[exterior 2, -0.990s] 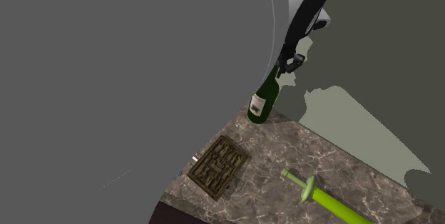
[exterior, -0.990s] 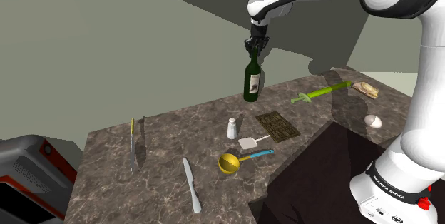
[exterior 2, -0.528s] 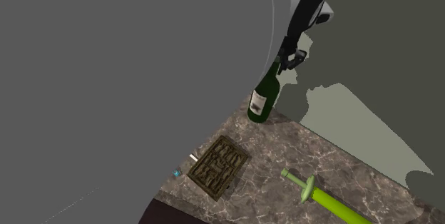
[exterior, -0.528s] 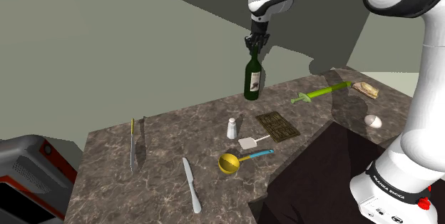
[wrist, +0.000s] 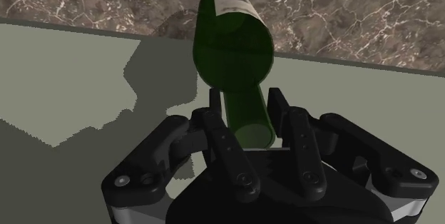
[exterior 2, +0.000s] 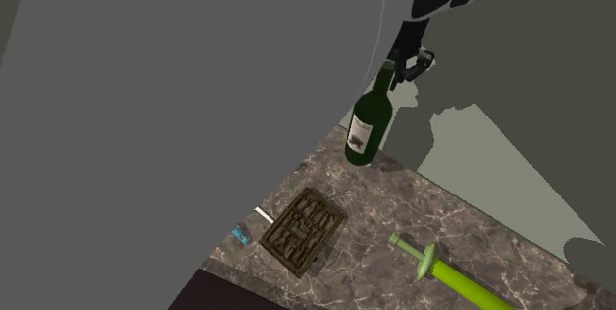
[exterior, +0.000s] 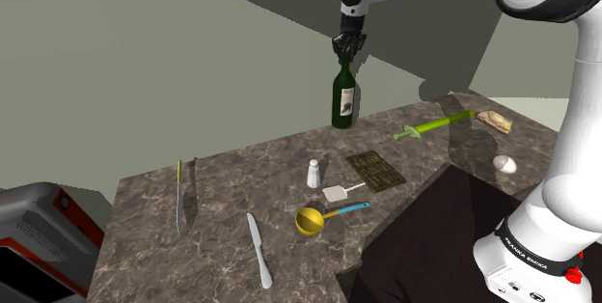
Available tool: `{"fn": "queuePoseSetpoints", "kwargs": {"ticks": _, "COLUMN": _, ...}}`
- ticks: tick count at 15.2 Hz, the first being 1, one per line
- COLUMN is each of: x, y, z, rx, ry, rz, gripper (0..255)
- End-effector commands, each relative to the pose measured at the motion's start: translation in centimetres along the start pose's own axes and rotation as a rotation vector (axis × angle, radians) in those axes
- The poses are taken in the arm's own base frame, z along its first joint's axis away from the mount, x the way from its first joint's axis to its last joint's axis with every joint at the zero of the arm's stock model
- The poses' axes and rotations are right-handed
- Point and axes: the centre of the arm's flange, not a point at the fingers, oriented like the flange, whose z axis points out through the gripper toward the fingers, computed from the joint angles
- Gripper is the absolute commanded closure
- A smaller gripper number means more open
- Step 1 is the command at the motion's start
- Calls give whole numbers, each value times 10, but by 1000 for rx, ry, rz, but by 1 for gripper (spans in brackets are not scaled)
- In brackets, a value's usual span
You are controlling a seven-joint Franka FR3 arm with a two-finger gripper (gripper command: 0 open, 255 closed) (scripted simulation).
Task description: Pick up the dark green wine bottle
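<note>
Shoulder view: one claw (exterior: 345, 48), upper centre, grips the neck of one dark green wine bottle (exterior: 344, 100), upright over the far edge of the table (exterior: 145, 214). Lower left lie one yellow-handled knife (exterior: 188, 195) and one silver knife (exterior: 259, 251).

Second exterior view: one bottle (exterior 2: 367, 125), upper right of centre.

Wrist view: both fingers (wrist: 227, 148) clamp the neck.

Step in hand: probably the lift. Next: raise straight up, without tilt.
</note>
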Motion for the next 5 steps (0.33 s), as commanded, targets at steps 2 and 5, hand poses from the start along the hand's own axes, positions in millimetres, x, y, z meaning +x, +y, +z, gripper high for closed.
{"fn": "queuePoseSetpoints", "kwargs": {"ticks": 2, "x": 2, "y": -1, "z": -16, "rx": 0, "ry": 0, "rz": 0, "gripper": 255}}
{"fn": "queuePoseSetpoints", "kwargs": {"ticks": 5, "x": 2, "y": -1, "z": -22, "rx": 0, "ry": 0, "rz": 0, "gripper": 255}}
